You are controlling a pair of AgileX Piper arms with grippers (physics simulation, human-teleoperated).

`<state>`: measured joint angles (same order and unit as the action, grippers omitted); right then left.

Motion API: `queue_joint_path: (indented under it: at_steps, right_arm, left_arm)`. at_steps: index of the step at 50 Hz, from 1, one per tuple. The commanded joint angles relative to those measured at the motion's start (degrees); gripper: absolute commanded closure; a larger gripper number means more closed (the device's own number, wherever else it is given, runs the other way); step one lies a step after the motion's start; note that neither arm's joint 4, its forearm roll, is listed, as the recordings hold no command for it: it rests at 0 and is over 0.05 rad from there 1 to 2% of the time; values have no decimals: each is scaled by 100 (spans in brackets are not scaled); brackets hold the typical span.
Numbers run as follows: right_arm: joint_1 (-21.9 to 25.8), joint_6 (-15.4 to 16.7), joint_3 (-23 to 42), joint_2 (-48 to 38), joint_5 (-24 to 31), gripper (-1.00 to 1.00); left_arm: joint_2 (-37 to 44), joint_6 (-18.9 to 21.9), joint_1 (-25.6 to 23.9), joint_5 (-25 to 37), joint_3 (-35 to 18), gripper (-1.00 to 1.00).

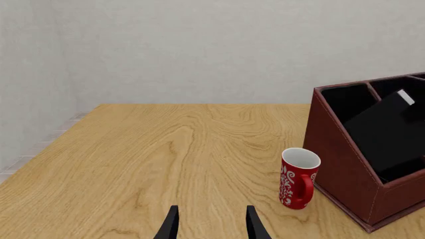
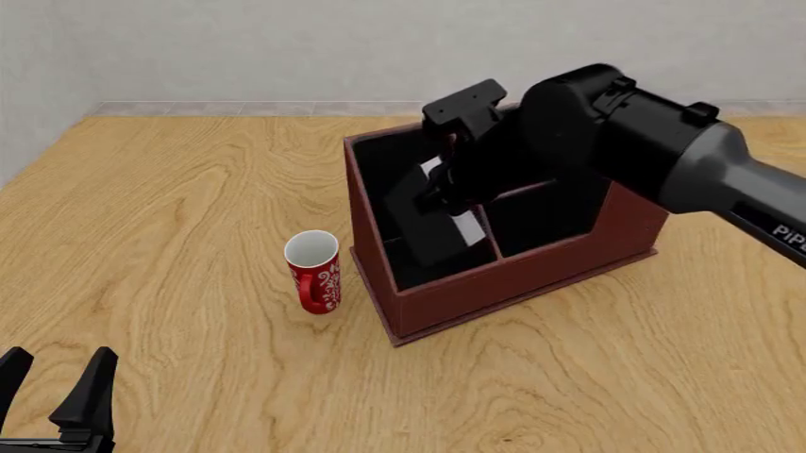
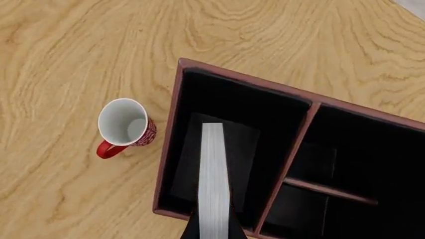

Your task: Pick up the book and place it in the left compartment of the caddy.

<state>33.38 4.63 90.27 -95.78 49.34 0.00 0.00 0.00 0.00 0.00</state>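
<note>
Surface: oak-grain table (image 2: 189, 189), pale wood running to a grey wall at 12 o'clock in the front view.
Caddy: the reddish-brown caddy (image 2: 504, 288) sits right of table centre, turned slightly, its low front wall toward the camera and its sloped side walls rising toward the back.
Left compartment: the left compartment (image 3: 219, 99) is the long black-lined bay along the caddy's 9 o'clock side; the right wrist view shows its full rim, a thin divider on one long edge and the outer wall on the other.
Book: the book (image 3: 214, 174) is inside that bay, tilted, white page edges facing up at the wrist camera, black cover (image 1: 388, 134) leaning within the bay in the left wrist view; dark gaps show on both sides of it.
Right gripper: the right gripper (image 3: 214, 230) is over the bay and clamped on the book's edge, fingertips just visible either side of the pages.
Left gripper: the left gripper (image 2: 57, 387) hangs at 7 o'clock in the front view, jaws spread with nothing between them, bare wood ahead.
Mug: the red-and-white mug (image 2: 313, 272) stands upright just beside the caddy's left outer wall, a narrow strip of table between them, handle toward the camera.
</note>
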Motion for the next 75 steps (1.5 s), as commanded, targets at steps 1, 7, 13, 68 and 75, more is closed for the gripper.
queue_joint_path:
  at_steps: [1, 7, 13, 68, 75]
  right_arm:
    - [-33, -115, 81, -95, -96, 100]
    - [-14, -128, 58, -119, -128, 100]
    - [6, -145, 34, -153, -166, 100]
    - [42, -101, -106, -58, -191, -100]
    - [52, -102, -94, -25, -150, -100]
  left_arm:
    - [0, 0, 0, 0, 0, -100]
    - [0, 0, 0, 0, 0, -100]
    - [0, 0, 0, 0, 0, -100]
    - [0, 0, 0, 0, 0, -100]
    - [0, 0, 0, 0, 0, -100]
